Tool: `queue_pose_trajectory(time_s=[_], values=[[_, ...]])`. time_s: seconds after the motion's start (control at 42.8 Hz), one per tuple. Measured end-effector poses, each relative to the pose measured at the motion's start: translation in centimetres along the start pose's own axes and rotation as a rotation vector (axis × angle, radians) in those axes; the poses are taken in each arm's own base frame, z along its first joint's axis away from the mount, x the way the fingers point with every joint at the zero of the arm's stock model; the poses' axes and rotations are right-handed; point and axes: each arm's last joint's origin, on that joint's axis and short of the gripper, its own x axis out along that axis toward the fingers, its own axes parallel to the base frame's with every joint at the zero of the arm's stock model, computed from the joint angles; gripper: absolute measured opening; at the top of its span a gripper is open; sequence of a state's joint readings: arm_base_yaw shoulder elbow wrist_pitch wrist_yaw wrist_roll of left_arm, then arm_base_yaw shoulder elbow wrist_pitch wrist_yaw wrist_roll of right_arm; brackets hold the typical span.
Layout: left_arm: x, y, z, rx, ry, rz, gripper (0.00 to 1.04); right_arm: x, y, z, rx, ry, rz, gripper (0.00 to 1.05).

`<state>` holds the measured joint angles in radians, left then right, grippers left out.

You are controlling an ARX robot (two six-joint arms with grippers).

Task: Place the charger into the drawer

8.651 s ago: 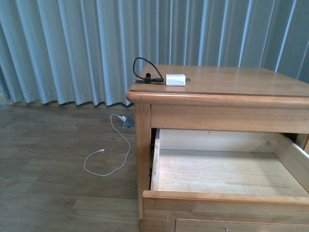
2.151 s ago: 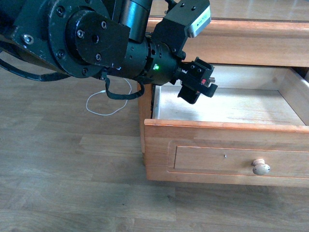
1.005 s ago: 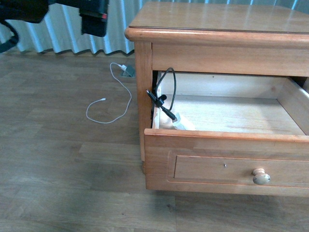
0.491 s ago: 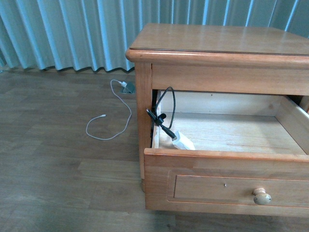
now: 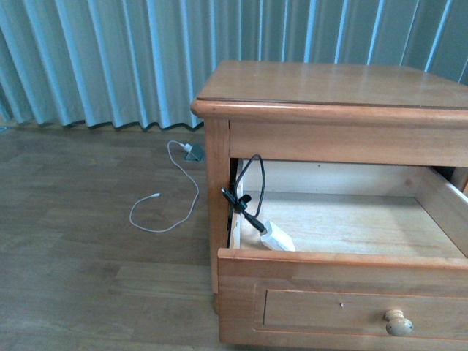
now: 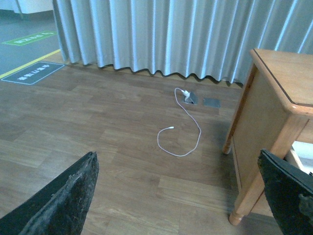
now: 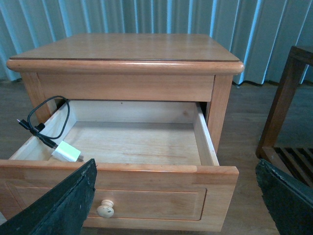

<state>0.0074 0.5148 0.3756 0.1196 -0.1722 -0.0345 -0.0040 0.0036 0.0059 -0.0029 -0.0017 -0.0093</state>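
Observation:
The white charger (image 5: 276, 237) lies inside the open wooden drawer (image 5: 344, 272), in its front left corner, with its black cable (image 5: 247, 186) looping up against the drawer's left side. It also shows in the right wrist view (image 7: 66, 151), inside the drawer (image 7: 146, 169). Neither arm shows in the front view. My left gripper (image 6: 178, 196) is open and empty over the floor, left of the nightstand. My right gripper (image 7: 176, 198) is open and empty in front of the drawer front.
The nightstand (image 5: 329, 84) stands before a pale blue curtain (image 5: 110, 51). A long thin white cable (image 5: 172, 197) lies on the wood floor, plugged into a floor socket (image 5: 194, 152). A dark wooden shelf (image 7: 288, 112) stands beside the nightstand.
The charger went from the nightstand top into the drawer. The left arm, over the drawer earlier, has withdrawn out of the front view. The view has risen slightly.

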Motion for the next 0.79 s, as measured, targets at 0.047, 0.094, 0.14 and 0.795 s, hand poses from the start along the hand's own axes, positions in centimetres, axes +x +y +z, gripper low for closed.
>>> queue_pose_trajectory(time_s=[0.047, 0.094, 0.14, 0.795], values=[[-0.4, 0.2, 0.0, -0.014, -0.01, 0.012, 0.99, 0.0, 0.0, 0.0, 0.0, 0.0, 0.0, 0.96], [-0.5, 0.3, 0.1, -0.023, -0.016, 0.013, 0.99, 0.0, 0.0, 0.0, 0.0, 0.0, 0.0, 0.96], [-0.5, 0.2, 0.1, -0.025, -0.014, 0.008, 0.99, 0.0, 0.0, 0.0, 0.0, 0.0, 0.0, 0.96], [-2.3, 0.0, -6.4, 0.026, -0.01, -0.18, 0.04, 0.0, 0.0, 0.0, 0.0, 0.0, 0.0, 0.96]])
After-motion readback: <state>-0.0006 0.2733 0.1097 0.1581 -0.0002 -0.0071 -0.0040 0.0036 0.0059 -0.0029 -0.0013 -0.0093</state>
